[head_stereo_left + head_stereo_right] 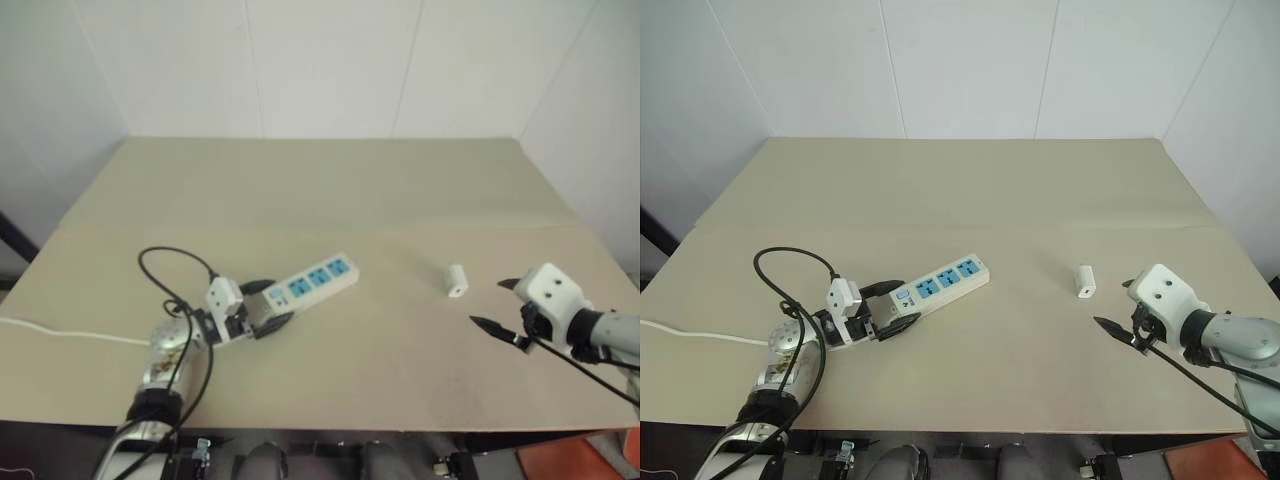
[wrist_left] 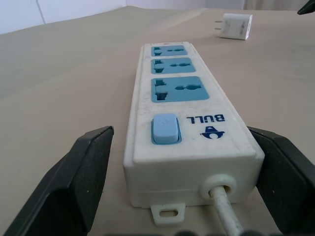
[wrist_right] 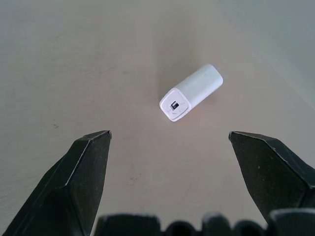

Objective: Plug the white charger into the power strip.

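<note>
The power strip [image 1: 308, 282] lies flat on the tan table, a long white bar with three blue sockets and a blue switch [image 2: 165, 129] at its cord end. My left gripper [image 1: 264, 305] stands open with one black finger on each side of that cord end, a gap showing only on the left side in the left wrist view. The white charger [image 1: 456, 280] lies on its side to the right of the strip, its USB port facing my right gripper [image 1: 497, 304]. That gripper is open and empty, hovering a short way off the charger [image 3: 191, 92].
The strip's thin white cord [image 1: 60, 333] runs off the table's left edge. A black cable [image 1: 170, 270] loops above my left wrist. A crease [image 1: 400, 228] crosses the table behind the objects. White walls stand behind and at the right.
</note>
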